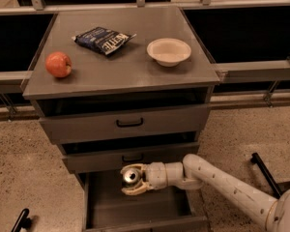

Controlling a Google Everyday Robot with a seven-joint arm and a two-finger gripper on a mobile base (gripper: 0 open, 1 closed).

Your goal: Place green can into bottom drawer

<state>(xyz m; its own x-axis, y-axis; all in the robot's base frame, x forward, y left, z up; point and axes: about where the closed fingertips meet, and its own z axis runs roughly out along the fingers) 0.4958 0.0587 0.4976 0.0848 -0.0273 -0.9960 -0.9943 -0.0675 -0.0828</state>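
End effector (126, 180) clenched around can (131, 176), silver top showing, above open bottom drawer (135, 208); chip bag (102, 39) on tabletop (116, 67) lettered KETTLE.

The white segmented arm (222, 183) reaches left from the lower right; its cream two-finger gripper (125, 180), below the bench's front edge, clasps the green can (131, 176).
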